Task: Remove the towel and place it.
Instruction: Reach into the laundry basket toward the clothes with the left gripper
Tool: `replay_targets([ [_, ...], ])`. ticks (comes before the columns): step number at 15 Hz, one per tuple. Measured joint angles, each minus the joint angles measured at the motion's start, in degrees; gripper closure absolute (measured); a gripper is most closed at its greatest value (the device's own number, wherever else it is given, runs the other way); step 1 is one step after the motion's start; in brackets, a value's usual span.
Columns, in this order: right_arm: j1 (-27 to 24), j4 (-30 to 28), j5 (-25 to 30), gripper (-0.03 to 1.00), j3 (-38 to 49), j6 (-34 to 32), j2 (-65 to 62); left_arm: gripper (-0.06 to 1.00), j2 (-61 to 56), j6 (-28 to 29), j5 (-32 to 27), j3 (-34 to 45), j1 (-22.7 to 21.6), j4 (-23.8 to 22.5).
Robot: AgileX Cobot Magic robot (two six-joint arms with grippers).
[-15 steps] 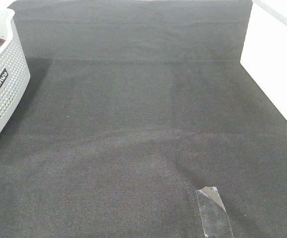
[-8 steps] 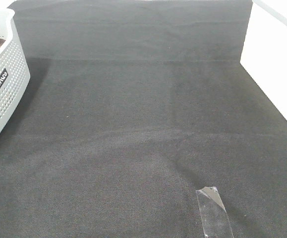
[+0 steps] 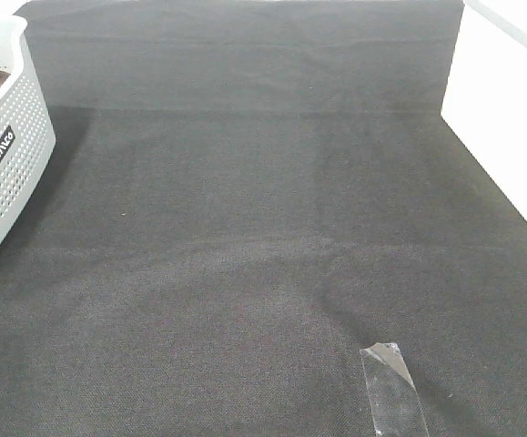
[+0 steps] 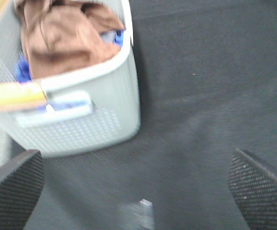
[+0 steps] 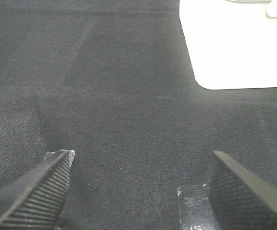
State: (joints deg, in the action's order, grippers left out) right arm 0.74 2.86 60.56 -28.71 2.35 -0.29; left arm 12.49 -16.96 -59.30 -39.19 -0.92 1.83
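the towel (image 4: 66, 38) lies crumpled inside the white perforated basket (image 4: 100, 115), on top of the other things in it. it is brown and it fills most of the basket opening that the left wrist view shows. some blue fabric (image 4: 22, 69) is visible at its side. a yellow-orange thing (image 4: 14, 96) lies across the basket rim, but it is too blurred to say what it is. the left gripper (image 4: 137, 187) is over the dark cloth (image 4: 210, 72) that covers the table, near the basket wall. its two ribbed fingers (image 4: 14, 187) are spread far apart with nothing between them, so this claw is released and does not touch the towel. the right gripper (image 5: 138, 189) is released too: its fingers (image 5: 33, 191) stand wide apart over the dark cloth and they grasp nothing. a piece of clear tape (image 5: 191, 211) is stuck on the cloth just beside one of them. in the exterior high view the basket stands at the left edge, the tape is near the front edge toward the right, and a white flat object (image 3: 509, 118) lies at the right side, well apart from the basket.
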Motion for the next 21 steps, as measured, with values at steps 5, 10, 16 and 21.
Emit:
replay_targets([
  [5, 0.0, 0.0, 0.0, 0.22, 0.0, 0.0, 0.0, -0.05, 23.8, -20.6, 3.7, -17.2, 0.0, -2.4],
  [10, 0.0, 0.0, 0.0, 0.22, 0.0, 0.0, 0.0, -0.05, 52.0, -31.8, 3.4, -35.9, 0.0, -14.5],
  [16, 0.0, 0.0, 0.0, 0.22, 0.0, 0.0, 0.0, -0.03, 77.2, -38.8, 2.2, -43.8, -4.0, -24.5],
  [21, 0.0, 0.0, 0.0, 0.22, 0.0, 0.0, 0.0, -0.03, 93.5, -44.4, 4.4, -48.4, -11.2, -22.0],
])
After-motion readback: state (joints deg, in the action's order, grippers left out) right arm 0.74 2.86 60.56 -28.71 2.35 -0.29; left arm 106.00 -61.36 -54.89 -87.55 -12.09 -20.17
